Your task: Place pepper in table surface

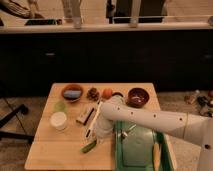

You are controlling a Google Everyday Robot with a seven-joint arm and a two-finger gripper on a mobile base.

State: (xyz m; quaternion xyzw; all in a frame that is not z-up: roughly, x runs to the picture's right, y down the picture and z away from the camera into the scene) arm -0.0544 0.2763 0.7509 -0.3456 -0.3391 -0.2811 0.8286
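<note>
The pepper [89, 146] is a small dark green piece lying tilted on the light wooden table surface [55, 150], near the front edge and just left of the green tray. My gripper [93, 133] hangs at the end of the white arm that reaches in from the right. It sits right above the pepper's upper end and appears to touch it. I cannot tell whether the pepper rests fully on the wood.
A green tray [131, 161] holding a long yellow item [156, 152] stands at the front right. A white cup [58, 120], a pale green piece [60, 106], a small box [85, 115], a brown bowl [73, 92], an orange fruit [107, 93] and a dark red bowl [138, 96] stand further back.
</note>
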